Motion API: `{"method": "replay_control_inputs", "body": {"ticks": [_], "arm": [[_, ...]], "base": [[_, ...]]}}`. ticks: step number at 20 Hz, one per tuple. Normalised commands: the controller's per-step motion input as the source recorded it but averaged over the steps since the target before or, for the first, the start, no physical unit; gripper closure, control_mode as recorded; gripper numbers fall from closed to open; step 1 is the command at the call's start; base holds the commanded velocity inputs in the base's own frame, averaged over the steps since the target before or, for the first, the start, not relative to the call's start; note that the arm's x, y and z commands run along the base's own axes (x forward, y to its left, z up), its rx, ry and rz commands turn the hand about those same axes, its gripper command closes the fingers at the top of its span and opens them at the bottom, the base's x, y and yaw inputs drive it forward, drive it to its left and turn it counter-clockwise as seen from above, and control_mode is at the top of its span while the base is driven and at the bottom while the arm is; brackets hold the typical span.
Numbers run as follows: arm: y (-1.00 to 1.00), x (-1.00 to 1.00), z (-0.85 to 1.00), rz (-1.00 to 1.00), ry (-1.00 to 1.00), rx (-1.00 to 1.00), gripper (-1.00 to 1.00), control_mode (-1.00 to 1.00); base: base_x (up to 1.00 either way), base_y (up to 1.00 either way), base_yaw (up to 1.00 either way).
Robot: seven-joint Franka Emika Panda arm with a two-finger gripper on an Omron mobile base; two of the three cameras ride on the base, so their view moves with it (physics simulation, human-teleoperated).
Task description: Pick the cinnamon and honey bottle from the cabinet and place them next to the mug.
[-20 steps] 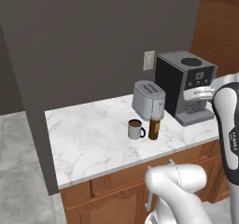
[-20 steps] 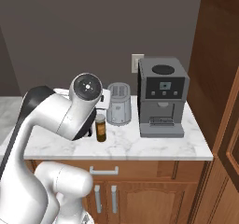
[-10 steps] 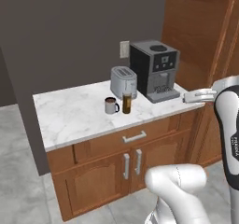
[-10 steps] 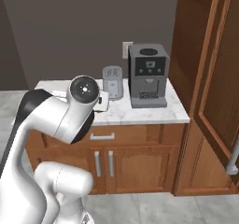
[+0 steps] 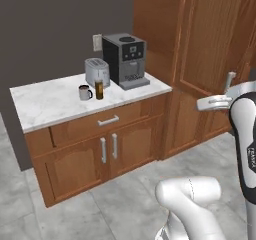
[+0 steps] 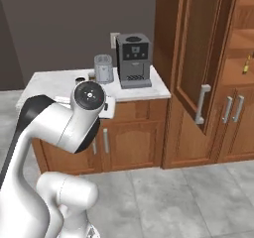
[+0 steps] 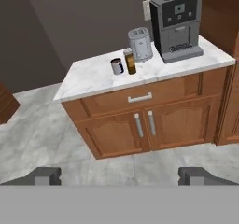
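The white mug (image 7: 116, 66) stands on the marble counter (image 7: 93, 76), and the brown cinnamon jar (image 7: 130, 62) with its grey lid stands upright right beside it. In the left base view the mug (image 5: 85, 92) and the cinnamon (image 5: 99, 89) stand in front of the toaster. The tall reddish-brown cabinet (image 6: 186, 48) rises right of the counter with its tall door swung open. A small amber thing on its open shelf (image 6: 245, 66) looks like the honey bottle. My gripper (image 7: 121, 176) hangs open and empty, well back from the counter and above the floor.
A silver toaster (image 5: 97, 72) and a black coffee machine (image 5: 125, 59) stand at the back of the counter. Below it are a drawer and double doors (image 5: 107, 149) with bar handles. The open cabinet door's handle (image 6: 201, 103) juts toward me. Grey tiled floor (image 5: 115, 199) lies in between.
The base has backed away from the counter and swung right, so the counter looks smaller and the cabinet has come into view. The gripper has stayed open and empty.
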Motion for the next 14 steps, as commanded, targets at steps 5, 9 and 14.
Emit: {"method": "replay_control_inputs", "body": {"ticks": [5, 9, 14], "arm": [[0.0, 0.0, 0.0, 0.0, 0.0, 0.0, -1.0, 1.0], [0.0, 0.0, 0.0, 0.0, 0.0, 0.0, -1.0, 1.0], [0.0, 0.0, 0.0, 0.0, 0.0, 0.0, -1.0, 1.0]], "base": [[-0.93, -0.74, -0.14], [-0.47, -1.0, 0.0], [0.01, -1.0, 0.1]]}}
